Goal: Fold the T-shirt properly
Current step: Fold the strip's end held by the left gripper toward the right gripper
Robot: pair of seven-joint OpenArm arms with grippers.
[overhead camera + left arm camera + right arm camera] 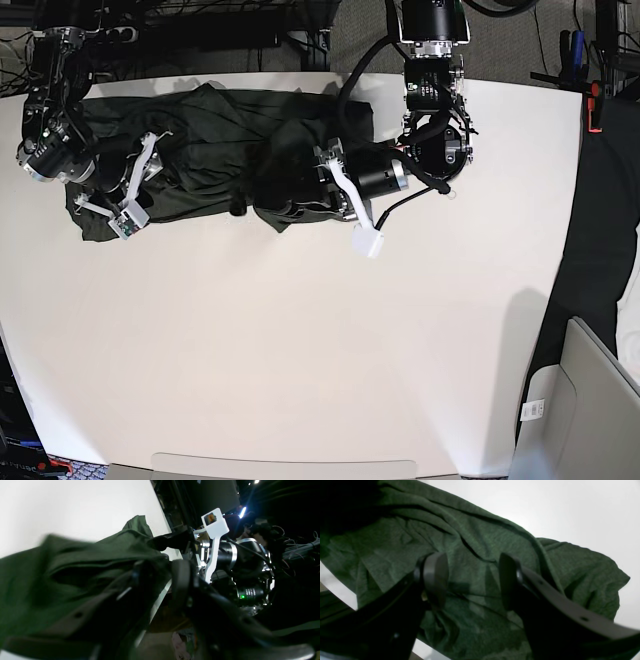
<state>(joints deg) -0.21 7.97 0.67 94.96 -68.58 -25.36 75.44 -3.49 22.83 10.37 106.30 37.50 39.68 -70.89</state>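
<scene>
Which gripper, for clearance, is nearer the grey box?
Left. The left gripper is mid-table on the T-shirt, toward the grey box; the right gripper is at the shirt's opposite end.

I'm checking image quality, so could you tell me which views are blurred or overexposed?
Left wrist view: T-shirt smeared by motion blur, table blown out. Right wrist view: cloth sharp, left corner dark. Base view: evenly lit, sharp.

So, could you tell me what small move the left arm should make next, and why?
Probably lift the left gripper clear of the T-shirt. Its jaws stand apart with cloth bunched at one finger, and the shirt lies crumpled along the table's far edge. The right gripper hangs open above the fabric, so neither arm holds it.
</scene>
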